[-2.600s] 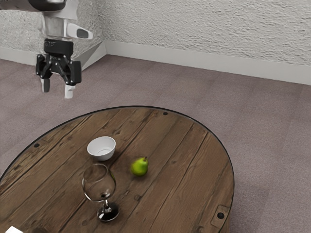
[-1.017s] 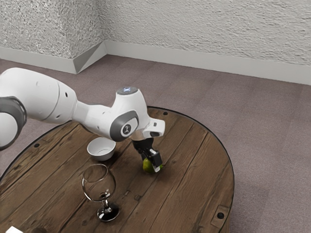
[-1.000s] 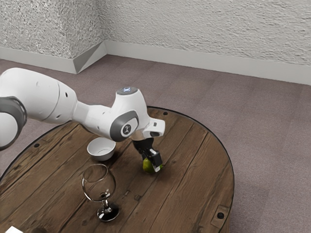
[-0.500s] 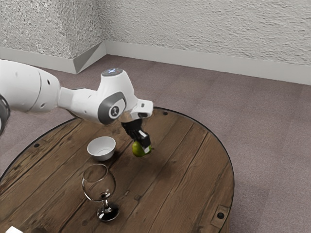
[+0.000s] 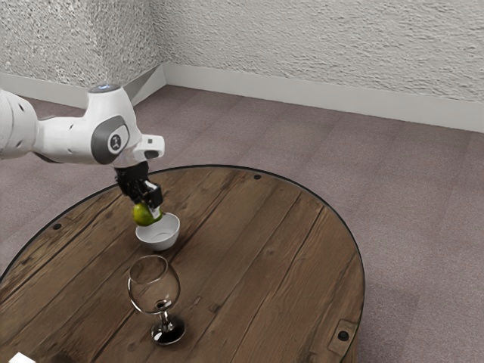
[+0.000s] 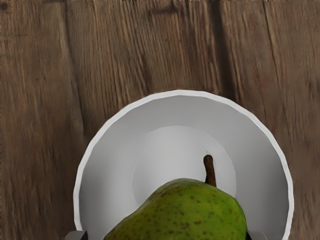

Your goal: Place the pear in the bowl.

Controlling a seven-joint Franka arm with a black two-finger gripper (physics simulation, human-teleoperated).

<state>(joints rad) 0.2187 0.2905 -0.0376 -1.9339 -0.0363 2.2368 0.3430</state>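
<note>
One black two-finger gripper (image 5: 149, 210): fingers parted, pinching one speckled green pear (image 5: 143, 215) with brown stem (image 6: 209, 171), over one round white bowl (image 5: 160, 240).

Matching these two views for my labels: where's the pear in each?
Exterior view: the pear, left of centre, held in the gripper, overlapping the bowl's rim.
Wrist view: the pear, large, against the bowl's inside, cut off by the picture's edge.
Shared landmark: the white bowl.
</note>
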